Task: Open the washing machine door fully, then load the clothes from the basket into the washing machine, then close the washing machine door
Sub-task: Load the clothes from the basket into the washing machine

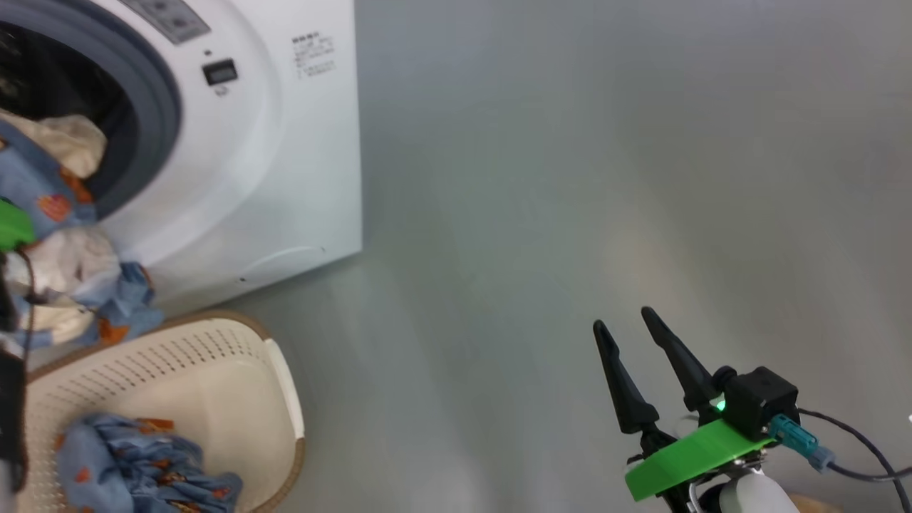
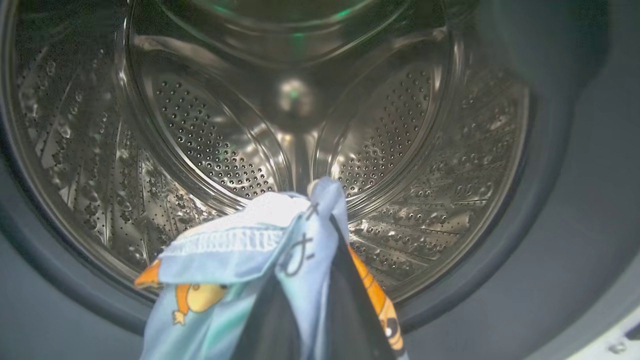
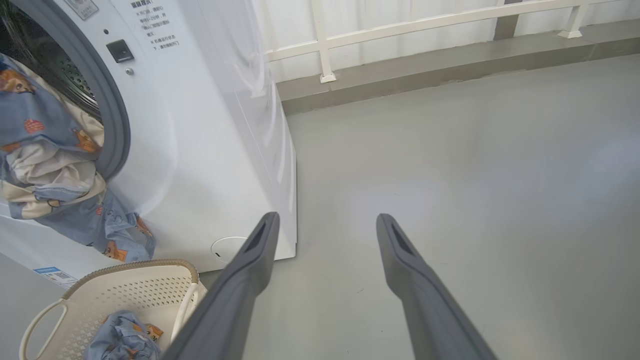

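Bare floor [image 1: 605, 178] right of the washing machine [image 1: 271, 164]; clothes [image 3: 45, 150] across its drum's [image 2: 210, 140] lower mouth.

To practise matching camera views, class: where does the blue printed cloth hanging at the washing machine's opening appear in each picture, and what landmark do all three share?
Head view: the blue printed cloth at the left edge, hanging from the opening.
Left wrist view: bottom centre, in front of the steel drum.
Right wrist view: left edge, trailing down from the opening.
Shared landmark: the grey rubber ring round the opening.
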You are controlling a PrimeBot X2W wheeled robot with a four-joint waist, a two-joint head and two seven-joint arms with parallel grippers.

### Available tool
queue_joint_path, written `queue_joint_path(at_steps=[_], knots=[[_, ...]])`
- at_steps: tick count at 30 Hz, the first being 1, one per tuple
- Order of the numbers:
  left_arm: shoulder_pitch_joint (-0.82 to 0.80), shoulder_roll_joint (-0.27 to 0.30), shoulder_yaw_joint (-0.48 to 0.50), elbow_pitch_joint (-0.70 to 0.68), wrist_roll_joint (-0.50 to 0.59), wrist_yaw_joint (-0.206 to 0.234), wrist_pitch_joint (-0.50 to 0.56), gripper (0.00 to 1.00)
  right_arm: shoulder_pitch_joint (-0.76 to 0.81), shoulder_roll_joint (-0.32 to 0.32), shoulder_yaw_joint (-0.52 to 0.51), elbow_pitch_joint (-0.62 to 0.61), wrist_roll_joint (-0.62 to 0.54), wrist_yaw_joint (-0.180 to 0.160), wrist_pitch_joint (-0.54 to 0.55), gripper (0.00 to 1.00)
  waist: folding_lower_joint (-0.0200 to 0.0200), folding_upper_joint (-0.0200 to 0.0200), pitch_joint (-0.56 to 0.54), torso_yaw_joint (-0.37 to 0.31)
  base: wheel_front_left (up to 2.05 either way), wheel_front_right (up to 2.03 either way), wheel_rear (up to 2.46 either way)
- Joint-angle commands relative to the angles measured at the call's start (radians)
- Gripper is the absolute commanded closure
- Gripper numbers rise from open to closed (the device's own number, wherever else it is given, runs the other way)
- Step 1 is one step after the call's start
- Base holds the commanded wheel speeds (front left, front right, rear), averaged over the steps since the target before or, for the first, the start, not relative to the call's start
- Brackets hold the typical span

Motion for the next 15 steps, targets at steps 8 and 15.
queue_joint_path(at_steps=[8,15], knots=[[-0.149,0.103,0.033,0.071,0.041,-0.026,-0.006,1.0,-0.041,0.0,0.041,-0.046,0.007,0.002,-0.005,0.0,0.0,0.0,0.146,-0.061,0.0,0.0,0.0],[-0.305,0.153,0.007,0.173,0.08,-0.044,-0.006,1.0,-0.06,0.0,0.085,-0.053,0.019,0.002,-0.005,0.0,0.0,0.0,0.202,-0.076,0.0,0.0,0.0]])
